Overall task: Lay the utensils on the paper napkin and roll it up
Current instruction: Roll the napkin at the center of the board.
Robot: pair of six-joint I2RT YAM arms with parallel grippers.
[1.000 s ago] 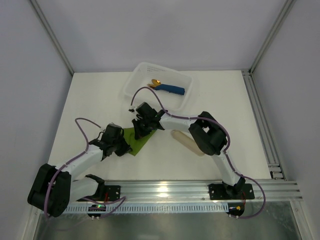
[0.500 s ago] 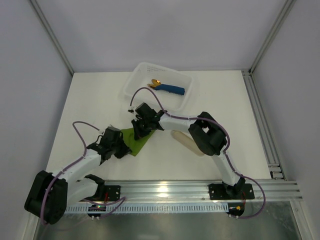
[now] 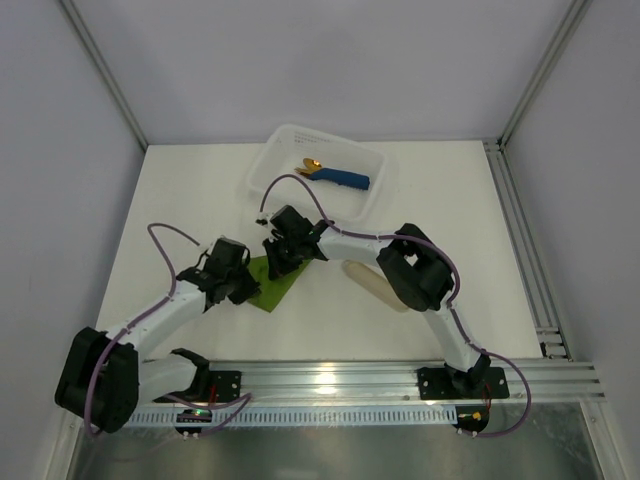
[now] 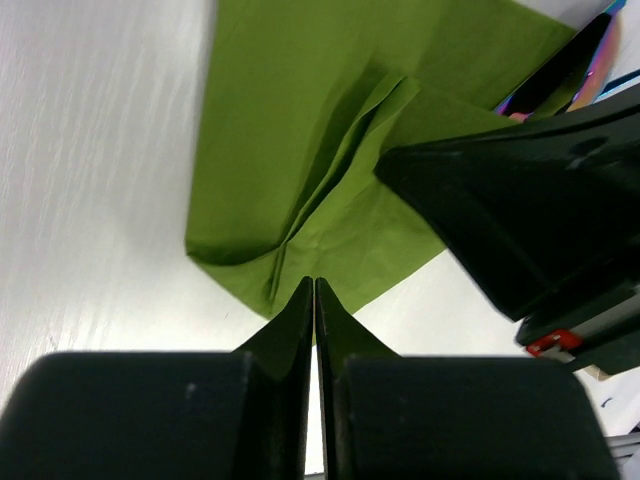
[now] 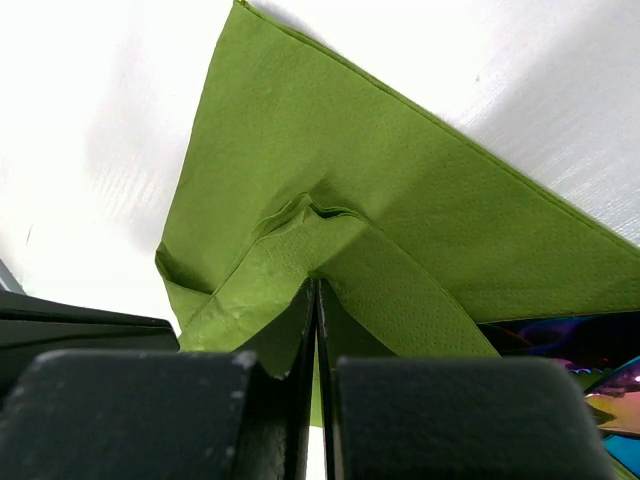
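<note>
- Two claws of mine meet over a green paper napkin (image 3: 282, 287), which lies on a white table (image 3: 180, 190) near the middle of its front half.
- My left claw (image 4: 315, 283) is closed, its two black fingers pressed together with no gap. The tips sit right at the near edge of the napkin. I cannot tell whether any paper is caught between them.
- My right claw (image 5: 316, 282) is closed as well, and it pinches a raised fold of the napkin. The paper bunches into a ridge that runs straight into the fingertips.
- The napkin is creased rather than flat, with pleats across its middle and one corner pointing away from my right claw.
- Cutlery (image 4: 592, 55) with a purple, blue and pink sheen peeks out past one edge of the napkin, just beside my right claw. Most of it is hidden, so I cannot count the pieces.
- From above, my claws are just beside each other, the left reaching in from the left and the right from the right.
- Farther back stands a clear plastic bin (image 3: 262, 165) holding a blue roll (image 3: 348, 180) with gold cutlery sticking out.
- A beige oblong piece (image 3: 368, 280) lies on the table to the right of the napkin, partly under my right arm.
</note>
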